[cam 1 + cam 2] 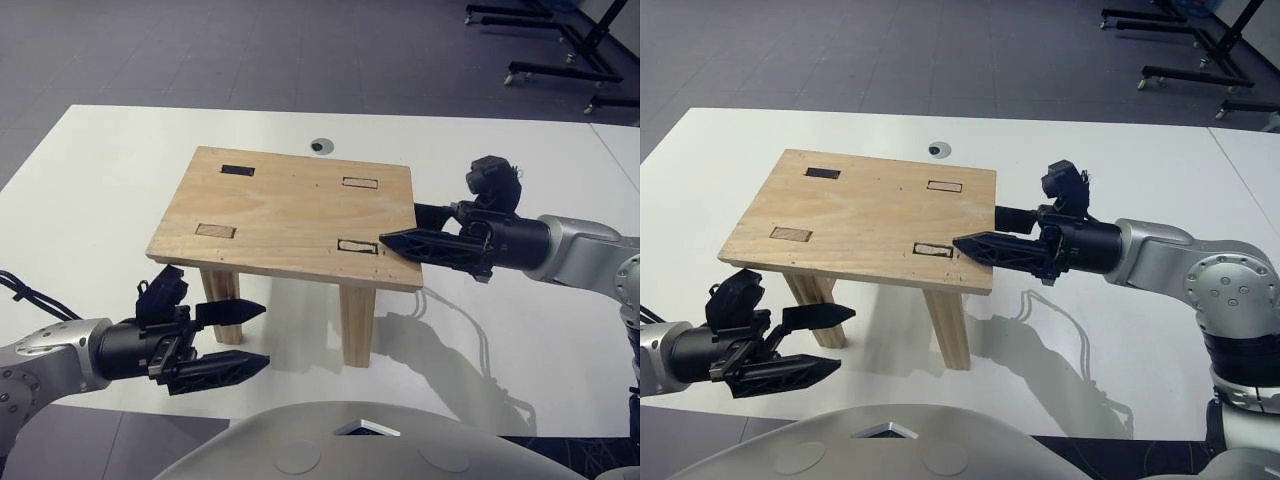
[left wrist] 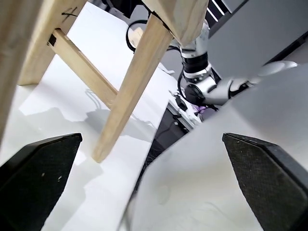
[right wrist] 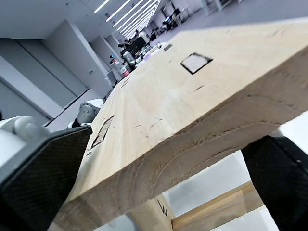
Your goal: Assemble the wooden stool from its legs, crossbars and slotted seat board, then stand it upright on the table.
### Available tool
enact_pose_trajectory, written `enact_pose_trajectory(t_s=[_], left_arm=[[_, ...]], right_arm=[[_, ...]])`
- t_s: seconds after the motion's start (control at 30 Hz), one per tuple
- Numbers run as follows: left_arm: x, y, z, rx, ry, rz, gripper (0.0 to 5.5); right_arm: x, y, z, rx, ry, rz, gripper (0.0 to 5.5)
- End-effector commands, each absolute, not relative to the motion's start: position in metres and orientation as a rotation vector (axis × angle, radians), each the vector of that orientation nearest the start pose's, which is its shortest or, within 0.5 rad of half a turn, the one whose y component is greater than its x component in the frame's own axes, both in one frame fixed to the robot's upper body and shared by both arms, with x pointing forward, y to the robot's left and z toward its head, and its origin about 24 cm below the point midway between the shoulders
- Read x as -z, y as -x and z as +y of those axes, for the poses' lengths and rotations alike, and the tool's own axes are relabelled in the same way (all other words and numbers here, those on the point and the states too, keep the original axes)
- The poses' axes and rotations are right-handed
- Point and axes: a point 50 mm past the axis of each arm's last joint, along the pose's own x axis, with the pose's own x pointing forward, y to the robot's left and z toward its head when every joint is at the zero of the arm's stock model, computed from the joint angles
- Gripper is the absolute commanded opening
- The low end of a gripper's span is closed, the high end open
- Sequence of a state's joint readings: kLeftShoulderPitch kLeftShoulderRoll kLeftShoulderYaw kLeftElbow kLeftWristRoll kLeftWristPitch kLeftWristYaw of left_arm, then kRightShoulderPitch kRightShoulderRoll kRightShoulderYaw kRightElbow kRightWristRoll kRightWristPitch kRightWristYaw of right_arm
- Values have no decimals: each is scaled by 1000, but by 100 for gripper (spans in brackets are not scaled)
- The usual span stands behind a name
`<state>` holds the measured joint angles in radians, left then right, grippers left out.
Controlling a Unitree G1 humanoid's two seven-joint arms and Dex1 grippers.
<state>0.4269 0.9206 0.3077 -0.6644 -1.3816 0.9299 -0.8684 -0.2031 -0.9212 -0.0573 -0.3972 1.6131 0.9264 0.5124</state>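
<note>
The stool stands upright near the middle of the white table point(image 1: 90, 190), and it looks fully put together. Its slotted seat board point(image 1: 285, 215) lies level on top. The near legs point(image 1: 357, 325) reach the tabletop, and a crossbar point(image 2: 84, 70) joins two legs under the seat. Three of the four slots show pale wood filling them. The far-left slot point(image 1: 238, 170) looks dark, so I cannot tell whether its tenon is fully seated.

The right gripper point(image 1: 400, 225) is at the seat's right edge by the near corner. Its fingers are spread with the board's edge between them, and I cannot tell whether they touch the wood. The left gripper point(image 1: 262, 335) hovers low, just in front of the near-left leg point(image 1: 222, 310), its fingers spread and holding nothing.

By my reading, assembly and standing up are done. What seems left is to check that dark slot and draw both arms clear.
</note>
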Motion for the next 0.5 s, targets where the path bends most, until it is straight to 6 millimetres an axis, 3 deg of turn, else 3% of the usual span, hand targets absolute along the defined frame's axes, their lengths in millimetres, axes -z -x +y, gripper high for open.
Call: enact_pose_trajectory(t_s=[0.03,0.23,0.33,0.4,0.5], left_arm=[[-128,-139,200,1176,483,536,535],[-124,-142,202,1111,461,482,535],[-124,-140,198,1114,465,453,535],[-124,-139,196,1115,471,431,535],[-127,-133,194,1128,473,402,535]], right_arm=[[-163,-227,-187,-985,-437,380,539],[-179,-237,-207,-914,-372,224,539],[-184,-241,-228,-876,-384,70,539],[-178,-242,-248,-813,-361,51,539],[-153,-217,-272,-852,-265,185,539]])
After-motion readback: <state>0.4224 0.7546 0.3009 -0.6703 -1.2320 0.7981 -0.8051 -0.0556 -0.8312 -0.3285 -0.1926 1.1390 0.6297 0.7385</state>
